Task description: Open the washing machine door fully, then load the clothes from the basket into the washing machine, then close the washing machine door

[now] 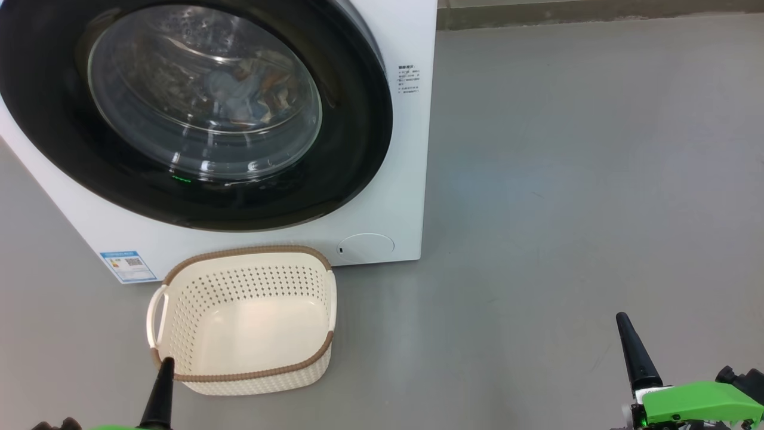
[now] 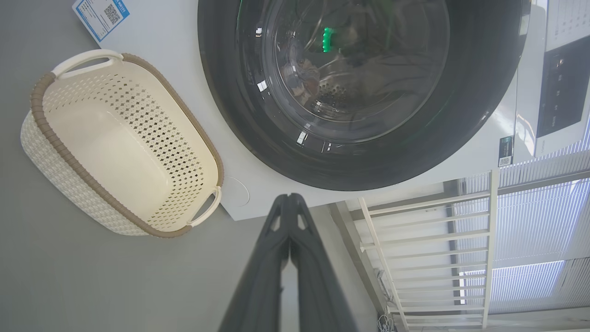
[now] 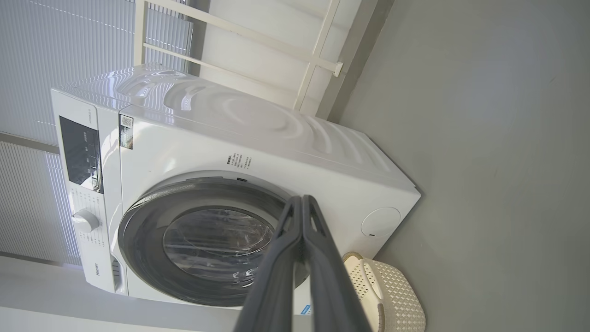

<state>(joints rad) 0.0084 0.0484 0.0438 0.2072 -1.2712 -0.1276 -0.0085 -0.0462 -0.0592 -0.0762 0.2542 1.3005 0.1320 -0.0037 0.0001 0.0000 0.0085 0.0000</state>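
1. The washing machine (image 1: 412,179) stood on the grey floor (image 1: 567,179), and every place below is given from it.
2. The washing machine door (image 1: 358,119) lay shut, flush against the washing machine's front, its glossy black rim ringing the clear glass bowl.
3. The clothes (image 1: 239,89) were inside the washing machine, seen through the door glass as a pale blue bundle with orange patches.
4. The basket (image 1: 250,255) sat upright on the floor just in front of the washing machine, below the door, its cream bottom bare to view. Whether its back rim touched the washing machine's front could not be told.
5. On the washing machine's lower front, a blue label sticker (image 1: 128,266) sat left of the basket and a round flap (image 1: 367,246) sat right of it.
6. The left gripper (image 1: 166,365) hung in front of the washing machine, on the far side of the basket from it, its tip by the basket's near rim. Its 2 fingers (image 2: 262,276) were pressed together at the tips, pinching nothing.
7. The right gripper (image 1: 622,319) was out beyond the washing machine's right side, over bare floor and well apart from it. Its 2 fingers (image 3: 276,281) were also pressed together with nothing between them.
8. In the right wrist view, the washing machine's dark control panel (image 3: 83,152) and a white knob (image 3: 85,220) sat on its front above the door.
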